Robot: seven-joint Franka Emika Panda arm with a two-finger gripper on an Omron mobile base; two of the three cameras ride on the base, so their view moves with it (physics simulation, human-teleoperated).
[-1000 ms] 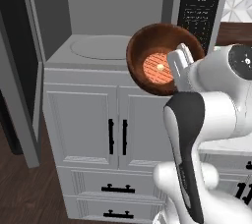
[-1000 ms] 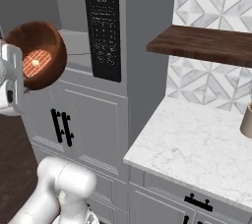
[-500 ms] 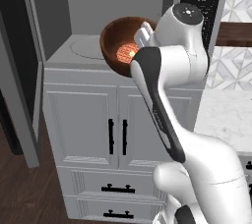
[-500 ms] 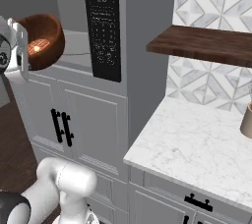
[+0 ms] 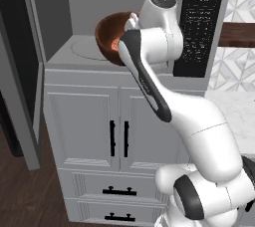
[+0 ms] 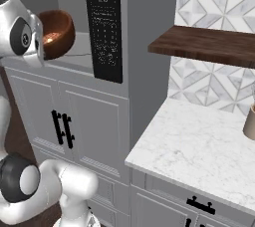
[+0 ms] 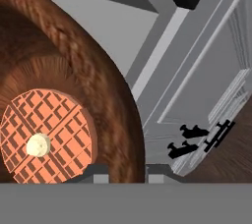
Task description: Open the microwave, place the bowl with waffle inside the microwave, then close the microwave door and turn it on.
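The microwave stands open, and its door is swung out to the left. Its light grey cavity shows the round turntable. The black keypad panel is to the right of the cavity. The reddish-brown bowl hangs tilted at the cavity's front opening, above the sill. My gripper is shut on the bowl's rim. The round orange waffle lies in the bowl with a pale dab on it. The bowl and the waffle also show from the right side.
Under the microwave is a grey cabinet with black handles and drawers. To the right lie a marble counter, a dark wooden shelf, a tiled wall and a brown cup. The floor is dark wood.
The arm has swung the bowl left and up, from in front of the keypad to the mouth of the open cavity. The grip on the bowl is unchanged.
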